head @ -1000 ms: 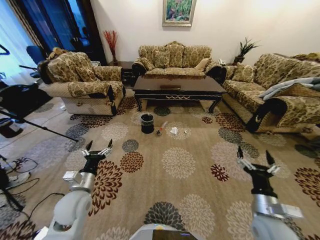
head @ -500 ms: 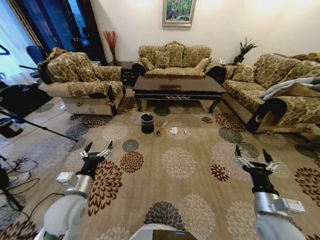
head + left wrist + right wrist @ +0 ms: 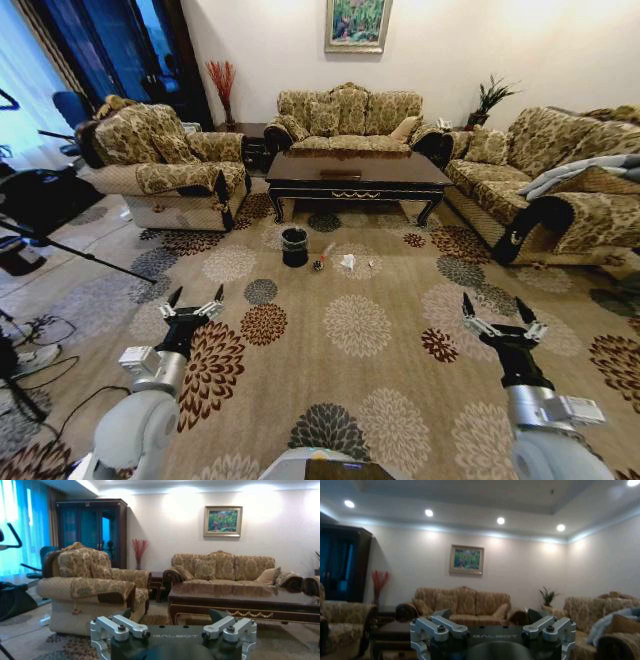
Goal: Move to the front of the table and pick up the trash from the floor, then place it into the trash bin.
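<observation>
The dark-wood table [image 3: 357, 171] stands across the room between the sofas, and its glossy top also shows in the left wrist view [image 3: 245, 592]. On the carpet before it sits the small black trash bin [image 3: 294, 246]. To its right lies the trash: a tiny dark ball [image 3: 318, 265], a clear bottle with a red cap [image 3: 328, 249] and a white paper wad [image 3: 348, 262]. My left gripper [image 3: 197, 300] is open, held low at the near left, far from the trash. My right gripper [image 3: 494, 314] is open at the near right, empty.
Patterned sofas ring the table: an armchair [image 3: 165, 165] on the left, a sofa [image 3: 345, 118] behind, another [image 3: 560, 180] on the right. A tripod and exercise gear [image 3: 40, 215] stand at far left with cables on the floor. Open floral carpet [image 3: 355, 325] lies between me and the bin.
Both arms shifted slightly: the right gripper sank and drifted left, the left arm drew a little lower. The room view and the trash stay the same.
</observation>
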`<state>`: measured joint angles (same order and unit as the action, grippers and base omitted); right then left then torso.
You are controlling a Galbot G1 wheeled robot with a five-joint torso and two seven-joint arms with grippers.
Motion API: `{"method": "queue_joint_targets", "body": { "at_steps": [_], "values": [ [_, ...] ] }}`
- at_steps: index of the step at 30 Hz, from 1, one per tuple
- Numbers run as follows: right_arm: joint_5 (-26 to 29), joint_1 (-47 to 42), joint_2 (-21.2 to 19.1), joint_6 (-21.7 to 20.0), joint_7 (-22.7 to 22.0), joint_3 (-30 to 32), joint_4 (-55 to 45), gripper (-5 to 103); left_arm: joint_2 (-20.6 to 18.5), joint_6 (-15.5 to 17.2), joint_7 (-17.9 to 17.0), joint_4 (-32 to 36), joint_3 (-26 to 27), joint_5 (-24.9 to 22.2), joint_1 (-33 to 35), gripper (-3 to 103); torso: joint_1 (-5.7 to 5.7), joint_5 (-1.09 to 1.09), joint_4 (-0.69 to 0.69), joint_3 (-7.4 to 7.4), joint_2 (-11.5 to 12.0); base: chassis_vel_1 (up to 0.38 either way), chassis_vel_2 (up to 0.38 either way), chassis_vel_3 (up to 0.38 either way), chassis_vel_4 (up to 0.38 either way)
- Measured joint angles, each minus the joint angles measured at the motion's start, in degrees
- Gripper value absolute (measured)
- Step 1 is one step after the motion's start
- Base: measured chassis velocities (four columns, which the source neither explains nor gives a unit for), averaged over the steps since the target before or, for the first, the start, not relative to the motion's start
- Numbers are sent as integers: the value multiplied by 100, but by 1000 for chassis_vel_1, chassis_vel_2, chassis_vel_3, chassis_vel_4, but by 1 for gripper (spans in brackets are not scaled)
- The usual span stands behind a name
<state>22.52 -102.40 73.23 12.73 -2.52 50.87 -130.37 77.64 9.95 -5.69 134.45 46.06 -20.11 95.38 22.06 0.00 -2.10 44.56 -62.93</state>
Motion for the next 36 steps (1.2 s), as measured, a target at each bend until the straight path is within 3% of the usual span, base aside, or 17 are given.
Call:
{"method": "queue_joint_targets", "body": {
  "at_steps": [4, 13, 21, 36],
  "values": [
    [13, 2, 17, 142, -19, -3, 23, 100, 68, -34, -180, 44, -30, 30, 69, 100, 0, 0, 0, 0, 0, 0, 0, 0, 0],
    [12, 3, 61, 236, -58, -8, 21, 100, 84, -147, -51, 118, -36, 121, 176, 100, 0, 1, 0, 0, 0, 0, 0, 0, 0],
    [41, -58, 66, 307, -65, 14, -37, 100, 141, -101, -374, 285, -143, 259, 219, 100, -19, 0, 0, -23, 43, 0, 0, 0, 0],
    [0, -158, 149, 465, -14, 1, -117, 100, 212, -160, -357, 414, -134, 293, 390, 100, -200, 0, 0, -242, 443, 0, 0, 0, 0]
  ]
}}
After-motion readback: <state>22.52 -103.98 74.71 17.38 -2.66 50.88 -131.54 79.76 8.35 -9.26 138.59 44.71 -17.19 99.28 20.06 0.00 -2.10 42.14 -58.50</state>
